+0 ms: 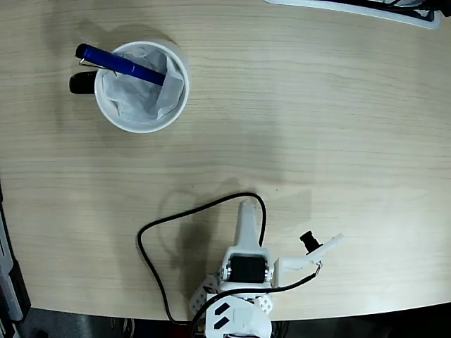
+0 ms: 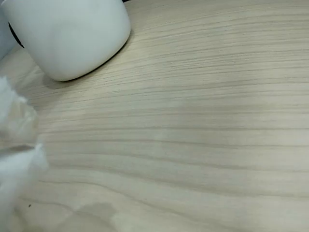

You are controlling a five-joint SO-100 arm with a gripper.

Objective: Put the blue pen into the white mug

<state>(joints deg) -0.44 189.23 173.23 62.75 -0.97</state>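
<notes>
The blue pen (image 1: pixel 121 64) rests inside the white mug (image 1: pixel 141 86), lying slantwise across the crumpled paper lining, its clipped end jutting over the rim above the black handle (image 1: pixel 82 84). The mug stands on the pale wood worktop (image 1: pixel 317 127), well apart from the gripper (image 1: pixel 248 211), up and to its left in the fixed view. The white arm sits folded at the near edge; whether its gripper is parted or closed cannot be told. The wrist view shows the mug's wall (image 2: pixel 67 36) ahead.
</notes>
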